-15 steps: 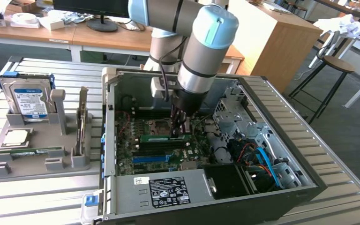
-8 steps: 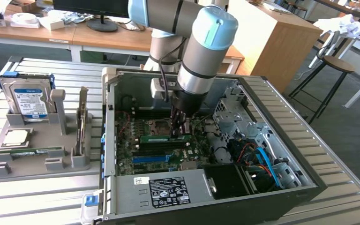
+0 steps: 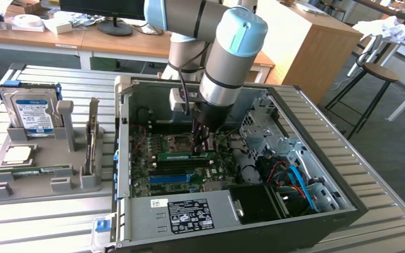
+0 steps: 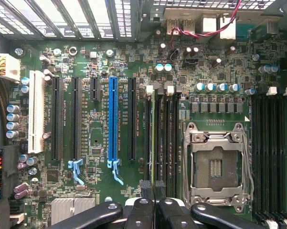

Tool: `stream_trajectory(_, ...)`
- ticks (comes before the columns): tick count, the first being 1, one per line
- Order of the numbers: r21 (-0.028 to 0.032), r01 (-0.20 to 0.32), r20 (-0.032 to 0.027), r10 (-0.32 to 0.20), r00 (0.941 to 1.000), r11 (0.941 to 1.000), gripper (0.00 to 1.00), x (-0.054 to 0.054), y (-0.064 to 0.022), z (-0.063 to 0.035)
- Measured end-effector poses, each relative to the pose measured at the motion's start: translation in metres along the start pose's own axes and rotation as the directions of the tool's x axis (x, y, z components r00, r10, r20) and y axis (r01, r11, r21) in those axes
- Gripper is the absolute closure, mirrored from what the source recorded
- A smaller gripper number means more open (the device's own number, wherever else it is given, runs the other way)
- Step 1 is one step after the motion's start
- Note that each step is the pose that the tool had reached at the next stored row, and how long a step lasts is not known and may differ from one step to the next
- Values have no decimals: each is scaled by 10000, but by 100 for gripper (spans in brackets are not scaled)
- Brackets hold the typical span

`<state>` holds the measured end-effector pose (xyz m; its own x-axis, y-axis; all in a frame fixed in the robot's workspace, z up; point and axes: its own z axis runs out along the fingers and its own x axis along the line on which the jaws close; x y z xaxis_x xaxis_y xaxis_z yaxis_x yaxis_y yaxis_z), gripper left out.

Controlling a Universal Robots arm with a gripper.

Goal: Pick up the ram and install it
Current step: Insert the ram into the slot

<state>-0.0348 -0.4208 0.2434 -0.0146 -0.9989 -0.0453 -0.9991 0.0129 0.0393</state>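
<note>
The ram [image 3: 181,156], a thin green stick, stands on edge in the memory slots of the motherboard inside the open computer case [image 3: 122,158], just beside the empty processor socket [image 3: 176,141]. My gripper [image 3: 204,149] reaches straight down into the case, its fingers shut on the stick's top edge towards the exterior view's right end. In the wrist view my black fingertips [image 4: 154,188] are pressed together over the row of memory slots [image 4: 164,138], next to the socket [image 4: 215,167]; the stick itself is hard to make out there.
A grey holder [image 3: 48,150] on the slatted table at the exterior view's left carries a hard drive [image 3: 34,113], a silver processor chip [image 3: 18,154] and another green stick [image 3: 34,171] standing on edge. The power supply [image 3: 181,213], drive cage and cables [image 3: 294,179] crowd the case.
</note>
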Motion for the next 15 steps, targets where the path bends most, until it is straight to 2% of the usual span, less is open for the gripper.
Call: stream_trajectory(15,-1,0,-2,0,10000,10000,89,2,-2,53)
